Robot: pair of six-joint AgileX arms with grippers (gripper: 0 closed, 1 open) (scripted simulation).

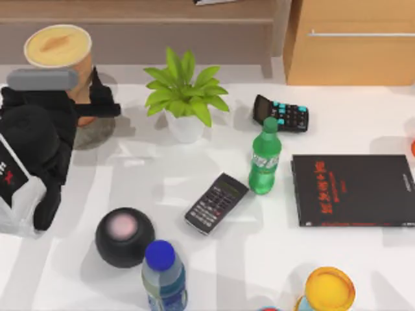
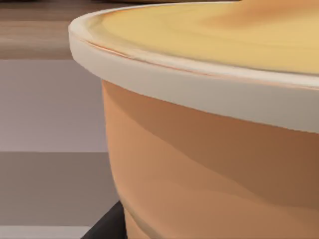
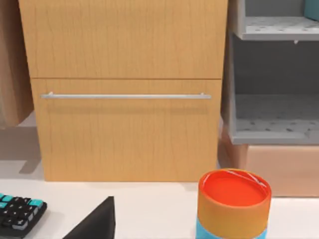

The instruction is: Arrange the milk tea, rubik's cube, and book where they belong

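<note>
Top view: at ten o'clock the black left gripper (image 1: 83, 97) grasps the smooth, tapered milk tea (image 1: 59, 53), cream-topped with a pale rim. Rightward: glossy black sphere (image 1: 124, 237), leafy plant (image 1: 184, 97), ribbed green bottle (image 1: 264, 162), flat black book (image 1: 353, 190).
</note>
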